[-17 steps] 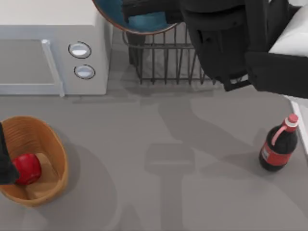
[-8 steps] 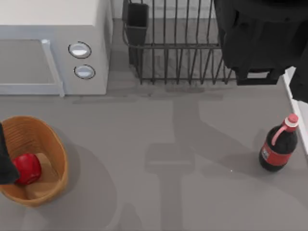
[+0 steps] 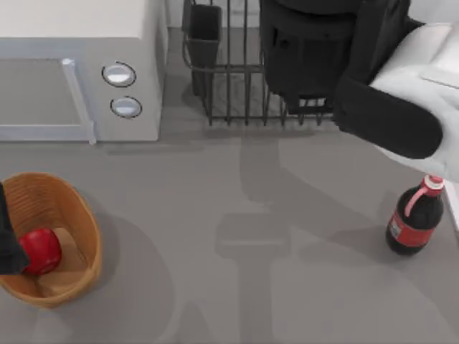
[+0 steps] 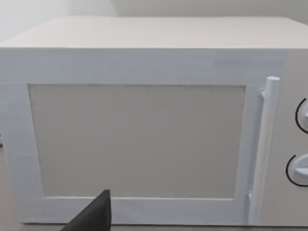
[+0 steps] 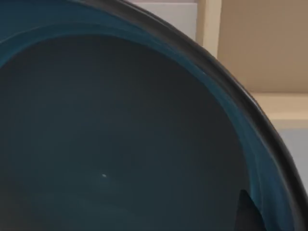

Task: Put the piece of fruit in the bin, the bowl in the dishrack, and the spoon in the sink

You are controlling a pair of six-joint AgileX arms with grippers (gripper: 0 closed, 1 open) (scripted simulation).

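Observation:
The bowl (image 5: 120, 144), blue-teal inside with a dark rim, sits very close in the right wrist view, and a dark fingertip (image 5: 246, 214) overlaps its rim. My right gripper (image 3: 308, 64) is shut on it, held above the dishrack (image 3: 229, 79) at the back centre. The red piece of fruit (image 3: 41, 251) lies in the bin (image 3: 72, 215) at the front left. My left gripper (image 3: 7, 247) is parked at the table's left edge beside the fruit. The sink's pale rim (image 3: 455, 208) is a strip at the right edge. The spoon is out of view.
A white microwave (image 3: 72, 72) with two knobs stands at the back left and faces the left wrist camera (image 4: 144, 139). A dark bottle with a red cap (image 3: 414, 218) stands at the right. The rack's black utensil cup (image 3: 204, 25) is at its back-left corner.
The bowl was visible at the back edge a second ago and is now under the right arm. That arm swung right, then back left over the dishrack. The left arm and the fruit stayed still.

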